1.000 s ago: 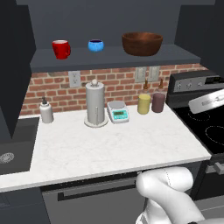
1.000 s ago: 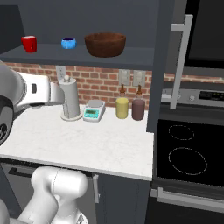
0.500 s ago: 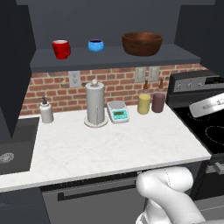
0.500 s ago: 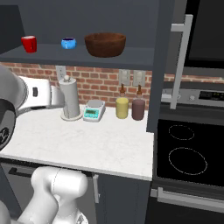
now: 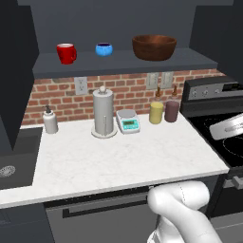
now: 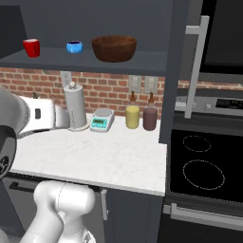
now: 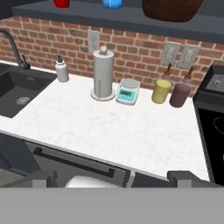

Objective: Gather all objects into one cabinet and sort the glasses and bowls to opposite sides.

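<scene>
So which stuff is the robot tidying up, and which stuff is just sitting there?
For the job:
- red mug
- blue cup
- wooden bowl
- cabinet shelf

Just sitting there:
- soap bottle
- paper towel holder
- kitchen scale
- yellow jar
- dark red jar
- stove

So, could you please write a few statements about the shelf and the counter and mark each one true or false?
1. The red mug stands on the shelf at the far end from the wooden bowl. True.
2. The blue vessel sits on the counter beside the sink. False: it is on the shelf, between the mug and the bowl.
3. A small scale rests on the counter next to the paper towel holder. True.
4. The yellow canister is left of the soap dispenser. False: in the left base view it stands far to the right, beside the dark red canister.
5. The wooden bowl lies upside down. False: it stands upright, rim up.
</scene>
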